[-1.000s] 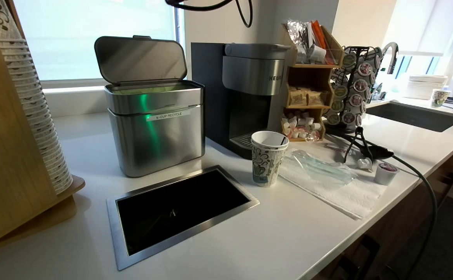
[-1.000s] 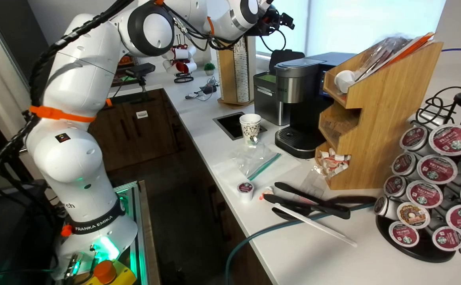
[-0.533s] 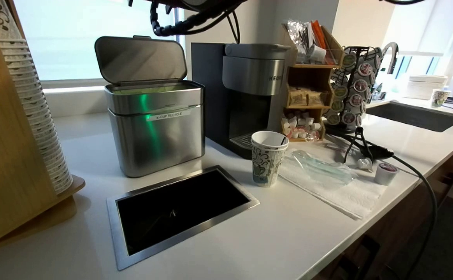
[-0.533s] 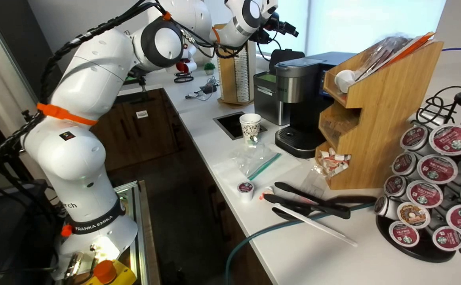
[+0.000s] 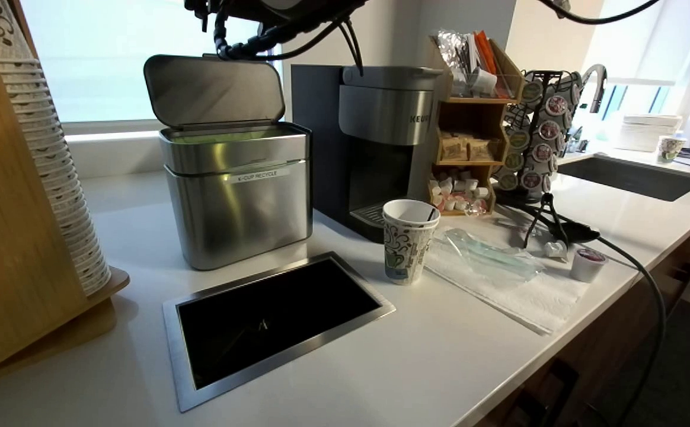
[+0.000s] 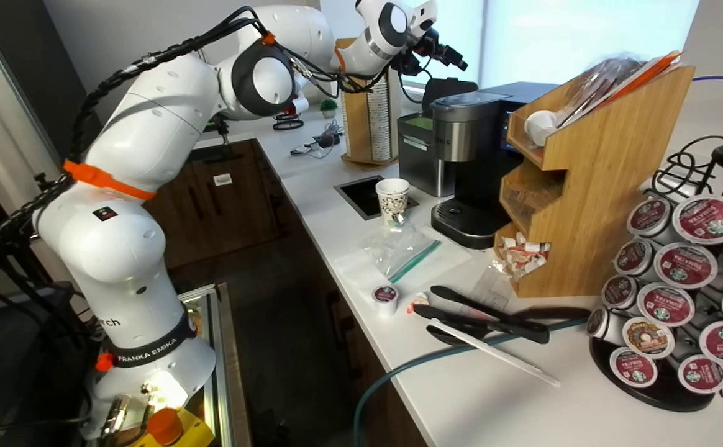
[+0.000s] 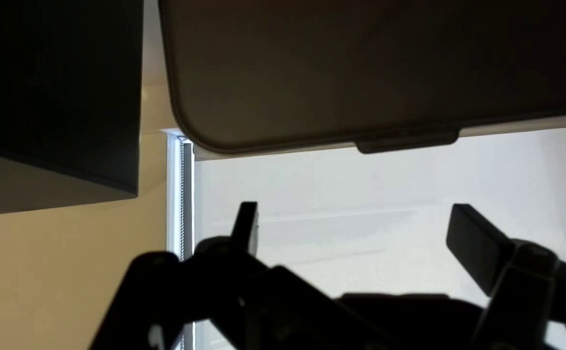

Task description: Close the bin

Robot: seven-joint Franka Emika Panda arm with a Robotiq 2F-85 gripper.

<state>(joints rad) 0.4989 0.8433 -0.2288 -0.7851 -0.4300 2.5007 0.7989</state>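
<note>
— White counter (image 5: 434,356)?
— Stretches away in both exterior views.
— Robot arm (image 6: 156,124)?
— Arches over the counter.
— Coffee machine (image 5: 374,112)?
— Stands on the counter, dark grey and steel.
— And the steel bin (image 5: 244,207)?
— Sits there too, just beside the coffee machine, with lid (image 5: 217,92) raised.
— Gripper (image 7: 353,218)?
— Hangs near the lid's top edge, with fingers (image 7: 477,243) spread wide apart.
— Paper cups (image 5: 407,249)?
— Stand upright, nested together.

A white counter (image 5: 410,350) is carrying a bin (image 5: 244,213), coffee machine (image 5: 386,115) and wooden rack (image 6: 610,205) toward its back edge; a paper towel (image 5: 529,305) is lying near the front edge, and stacked cups (image 5: 407,249) are standing between.
</note>
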